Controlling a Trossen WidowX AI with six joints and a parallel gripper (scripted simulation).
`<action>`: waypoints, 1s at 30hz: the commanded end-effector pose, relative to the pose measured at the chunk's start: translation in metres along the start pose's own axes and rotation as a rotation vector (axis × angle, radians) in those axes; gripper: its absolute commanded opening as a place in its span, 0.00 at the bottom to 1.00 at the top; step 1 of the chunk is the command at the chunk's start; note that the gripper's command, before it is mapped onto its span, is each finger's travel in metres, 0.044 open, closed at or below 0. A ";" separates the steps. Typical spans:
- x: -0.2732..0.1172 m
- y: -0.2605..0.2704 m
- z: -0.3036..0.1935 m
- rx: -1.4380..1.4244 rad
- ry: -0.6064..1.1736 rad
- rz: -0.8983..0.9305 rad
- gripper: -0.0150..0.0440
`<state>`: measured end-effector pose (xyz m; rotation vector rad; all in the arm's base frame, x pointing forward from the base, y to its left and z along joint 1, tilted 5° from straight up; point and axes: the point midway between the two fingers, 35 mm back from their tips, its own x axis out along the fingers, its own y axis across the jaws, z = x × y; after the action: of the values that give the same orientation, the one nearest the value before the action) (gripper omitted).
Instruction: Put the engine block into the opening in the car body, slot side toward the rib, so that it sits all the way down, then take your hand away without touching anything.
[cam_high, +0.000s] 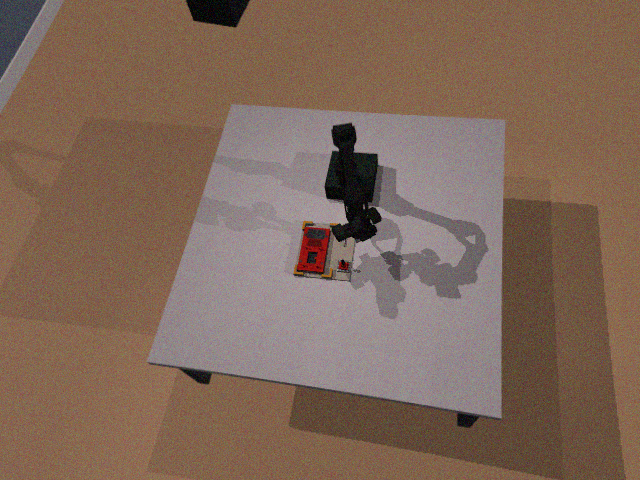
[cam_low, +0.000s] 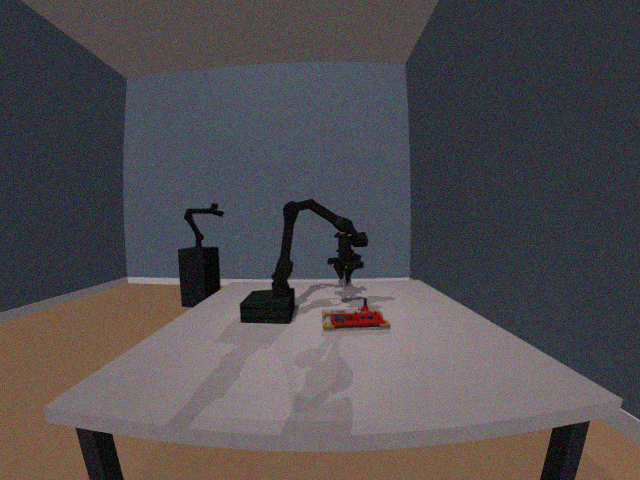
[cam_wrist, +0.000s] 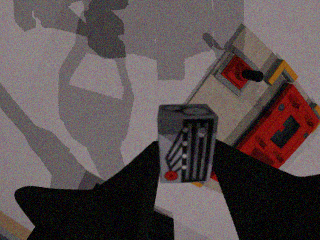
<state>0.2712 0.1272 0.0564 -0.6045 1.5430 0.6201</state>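
My gripper (cam_low: 345, 281) (cam_wrist: 184, 146) is shut on the grey engine block (cam_wrist: 187, 145), raised above the table. The block's striped face with a red dot faces the wrist camera; I cannot tell which side has the slot. The red car body (cam_high: 305, 250) (cam_low: 356, 321) (cam_wrist: 267, 154) lies on the table between yellow corner pieces, with a dark rectangular opening (cam_high: 312, 257) (cam_wrist: 286, 132) in its top. In the wrist view the car is turned diagonally to the block, at the right. The rib cannot be made out.
A beige base plate (cam_high: 341, 253) (cam_wrist: 220, 102) extends beside the car and carries a red socket with an upright black lever (cam_low: 365, 302) (cam_wrist: 252, 75). The dark arm base (cam_high: 361, 175) (cam_low: 267, 308) stands behind. Another arm on a black pedestal (cam_low: 199, 276) is beyond the table.
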 end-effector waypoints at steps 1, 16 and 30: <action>0.003 -0.009 0.001 0.165 -0.001 -0.004 0.25; 0.010 -0.036 0.000 0.686 -0.004 -0.004 0.25; 0.017 -0.060 -0.003 1.173 -0.007 -0.004 0.25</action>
<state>0.3051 0.0880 0.0400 0.1924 1.6127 -0.2255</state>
